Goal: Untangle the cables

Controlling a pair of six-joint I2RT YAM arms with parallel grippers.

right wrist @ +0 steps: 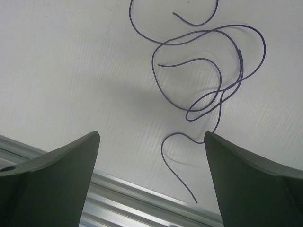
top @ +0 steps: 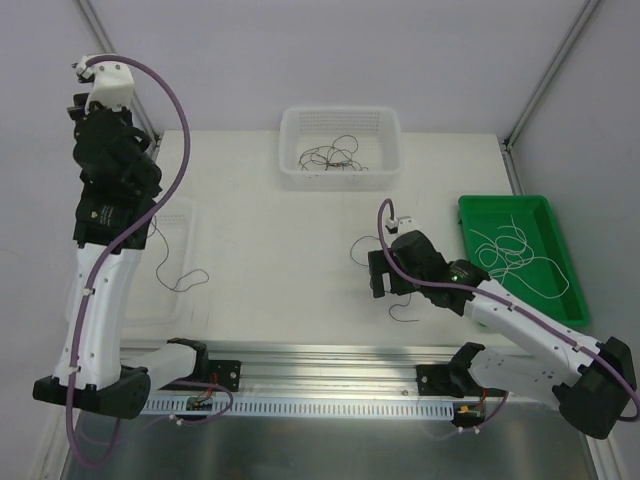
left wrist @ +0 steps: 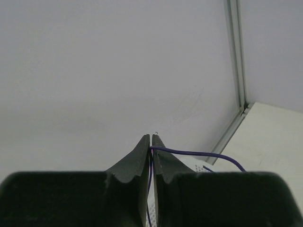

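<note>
Right wrist view: my right gripper (right wrist: 151, 137) gapes empty above the table (right wrist: 57, 71). The loose purple cable (right wrist: 241, 61) lies curled just ahead, its tail trailing back between the jaws, nearest this arm. My left gripper (left wrist: 151, 138), raised high, pinches a purple strand (left wrist: 189, 152).

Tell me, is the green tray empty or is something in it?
Not empty: thin white cables lie curled in loose loops inside the green tray.

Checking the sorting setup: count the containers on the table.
3: a white basket at the back, a green tray at the right, and a pale tray at the left, partly hidden under the left arm.
</note>
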